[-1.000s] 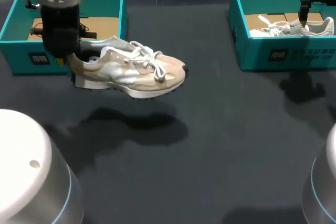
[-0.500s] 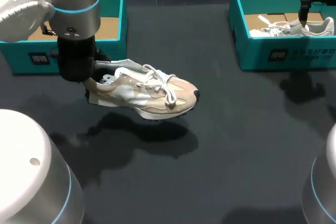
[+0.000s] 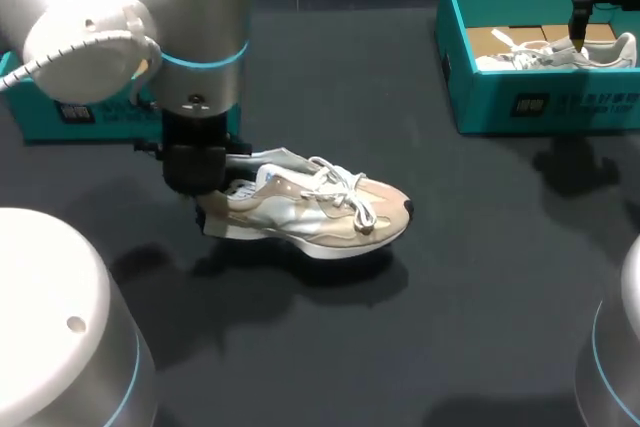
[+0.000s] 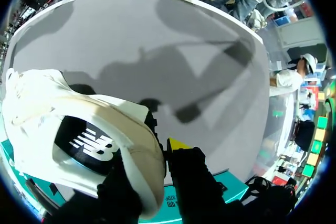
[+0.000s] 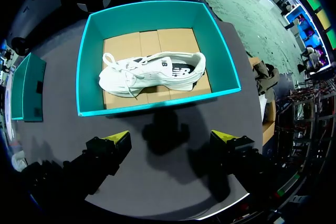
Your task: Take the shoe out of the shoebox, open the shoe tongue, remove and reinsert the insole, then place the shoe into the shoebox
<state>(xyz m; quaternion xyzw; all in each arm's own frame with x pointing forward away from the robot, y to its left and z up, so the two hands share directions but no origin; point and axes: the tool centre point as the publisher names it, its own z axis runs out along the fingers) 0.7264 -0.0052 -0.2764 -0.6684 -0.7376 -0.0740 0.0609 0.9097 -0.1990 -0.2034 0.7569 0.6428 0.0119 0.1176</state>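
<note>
Wrist views show left tool (image 4: pixel 157 157) pinching shoe (image 4: pixel 63 109) heel, right tool (image 5: pixel 176 142) gaping empty

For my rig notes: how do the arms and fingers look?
The left arm has round silver-white links, a light blue ring, a white cable and a black wrist. The right arm is grey with a blue ring. The left gripper and right gripper have black fingers with yellow tips.

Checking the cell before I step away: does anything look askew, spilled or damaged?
Nothing stands out. The beige shoe sits level and intact in the left tool, which grips its heel. The white shoe stands upright in the right shoebox, which looks deliberate. Nothing looks spilled or torn.
</note>
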